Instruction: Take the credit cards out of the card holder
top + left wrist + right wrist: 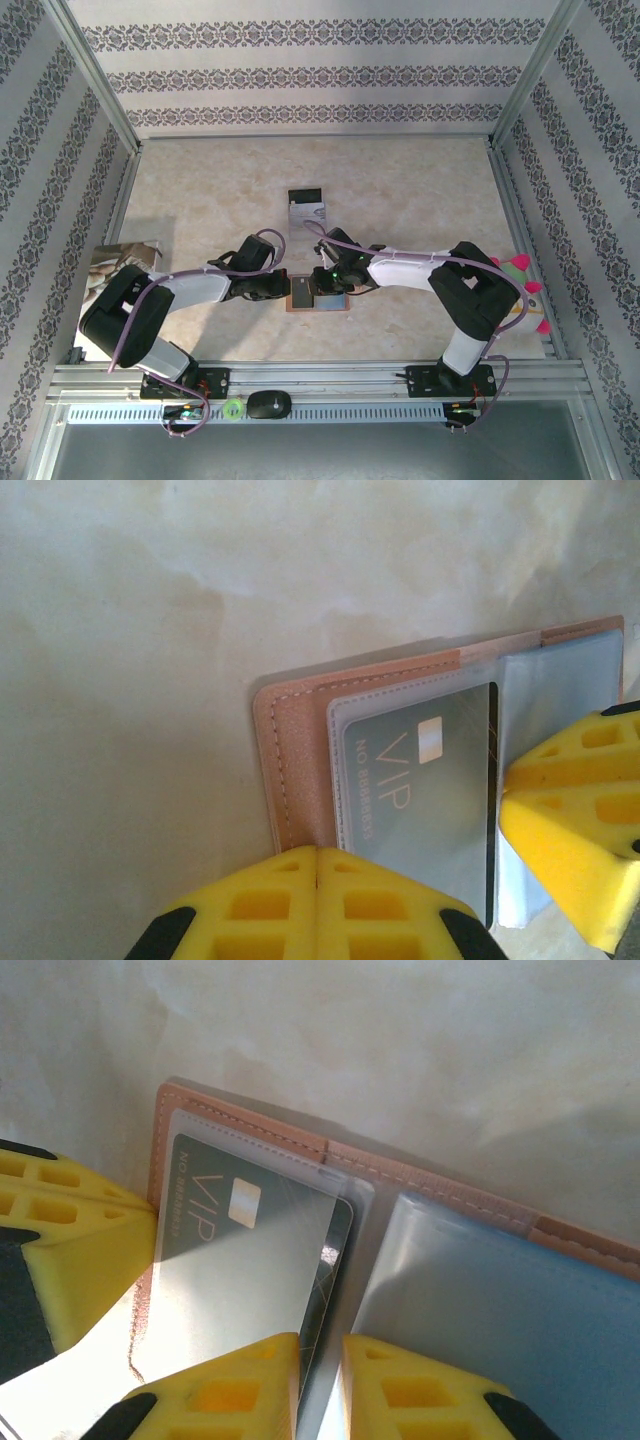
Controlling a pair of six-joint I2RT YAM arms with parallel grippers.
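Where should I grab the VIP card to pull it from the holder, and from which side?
Pinch the VIP card by its long edge nearest the spine of the holder, coming from the spine side: the sleeve seems open there; its other edges sit under stitched plastic.

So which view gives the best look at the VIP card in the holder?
Left wrist: the VIP card is close, with its lettering and chip readable through the clear sleeve. Right wrist also has it close, but glare washes out its lower half. In top external it is a small dark rectangle in the card holder.
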